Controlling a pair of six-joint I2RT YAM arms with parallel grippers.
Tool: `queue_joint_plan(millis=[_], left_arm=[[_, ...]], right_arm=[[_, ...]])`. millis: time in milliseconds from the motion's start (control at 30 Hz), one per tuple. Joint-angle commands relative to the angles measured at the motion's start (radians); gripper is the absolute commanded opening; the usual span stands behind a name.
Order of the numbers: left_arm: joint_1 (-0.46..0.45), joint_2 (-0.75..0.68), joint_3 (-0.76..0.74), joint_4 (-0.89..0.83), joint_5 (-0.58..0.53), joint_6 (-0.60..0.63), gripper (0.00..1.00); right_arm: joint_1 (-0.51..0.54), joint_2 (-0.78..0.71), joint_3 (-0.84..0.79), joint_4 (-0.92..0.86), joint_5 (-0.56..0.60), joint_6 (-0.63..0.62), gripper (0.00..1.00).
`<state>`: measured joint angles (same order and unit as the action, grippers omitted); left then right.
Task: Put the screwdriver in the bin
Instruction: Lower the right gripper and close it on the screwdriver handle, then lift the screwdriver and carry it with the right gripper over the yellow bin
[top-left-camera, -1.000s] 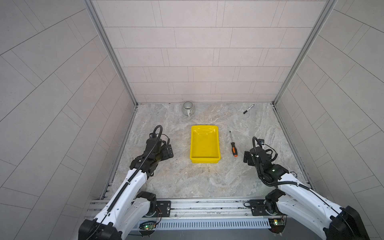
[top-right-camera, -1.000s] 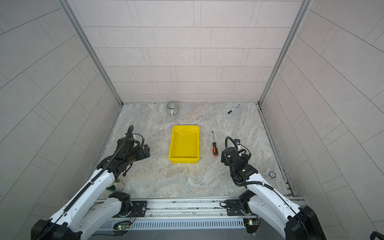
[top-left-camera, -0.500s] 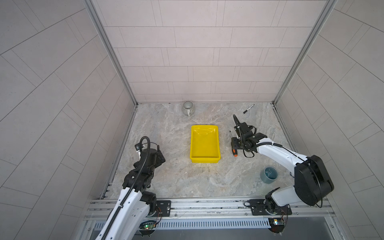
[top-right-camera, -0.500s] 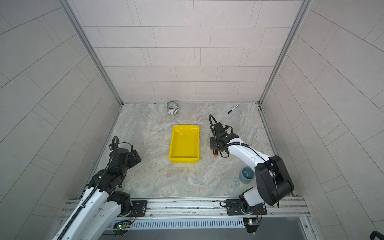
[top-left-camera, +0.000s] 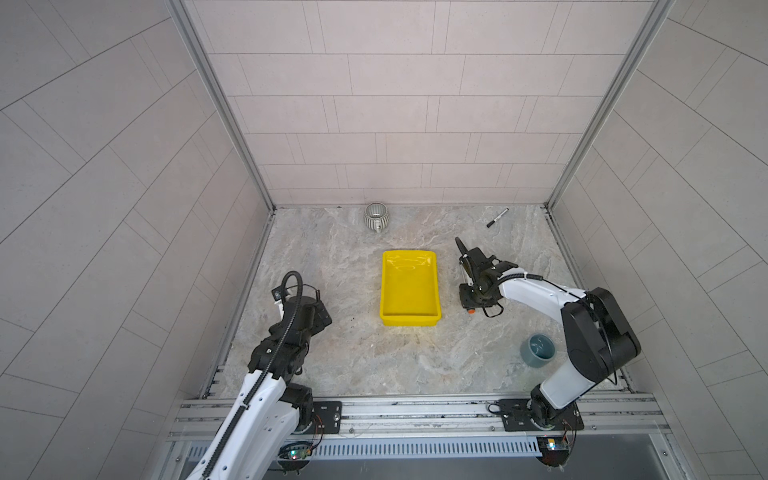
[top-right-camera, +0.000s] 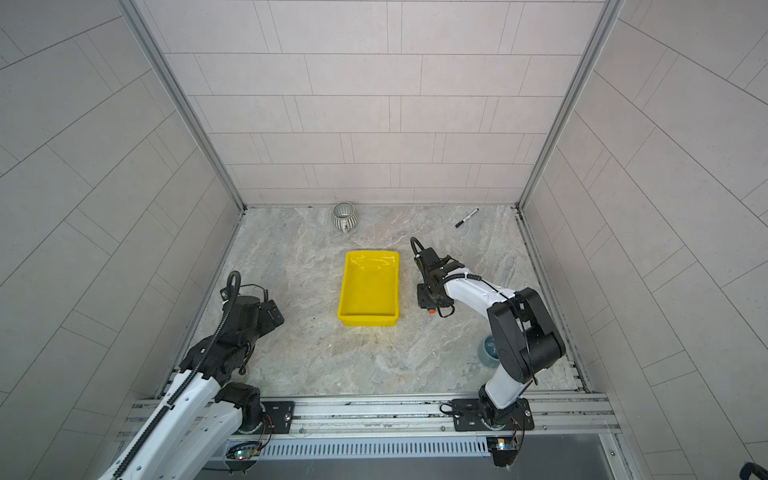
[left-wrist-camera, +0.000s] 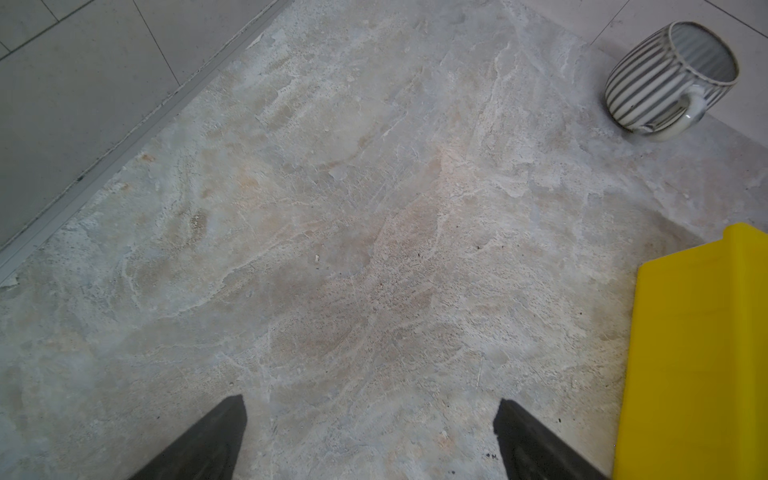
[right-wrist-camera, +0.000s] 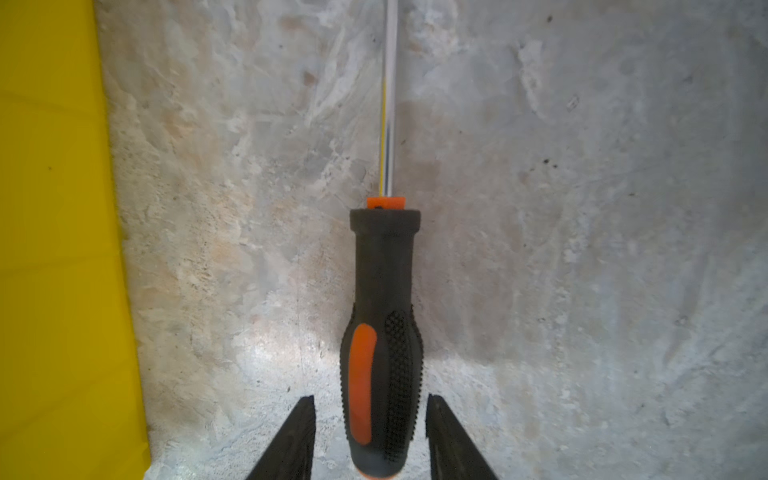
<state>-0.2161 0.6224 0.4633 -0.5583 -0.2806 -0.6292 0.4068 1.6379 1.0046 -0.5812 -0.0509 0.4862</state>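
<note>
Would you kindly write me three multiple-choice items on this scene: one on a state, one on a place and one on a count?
1. The bin is:
A. empty
B. half full of water
C. upside down

2. The marker lies:
A. near the far right corner of the table
B. inside the bin
C. against the left wall

3. How many drinking vessels stand on the table?
A. one
B. two
C. four

Answers:
1. A, its glossy yellow floor is bare.
2. A, it lies close to the back wall, well right of the bin.
3. B, there is a striped mug at the back and a blue-grey cup at the front right.
</note>
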Motion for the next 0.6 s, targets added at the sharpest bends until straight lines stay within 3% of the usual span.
queue_joint_plan(millis=[0,500,567], left_arm=[[0.003,-0.009,-0.017,0.018,0.003,-0.004,1.0],[0.003,-0.023,-0.028,0.034,0.032,0.002,1.0],[0.003,-0.021,-0.027,0.036,0.03,0.002,1.0]], right_arm=[[0.003,0.025,0.023,-0.032,0.012,-0.015,0.45],[0.003,0.077,0.034,-0.016,0.041,-0.018,0.43],[0.003,0.081,0.034,-0.017,0.046,-0.017,0.37]])
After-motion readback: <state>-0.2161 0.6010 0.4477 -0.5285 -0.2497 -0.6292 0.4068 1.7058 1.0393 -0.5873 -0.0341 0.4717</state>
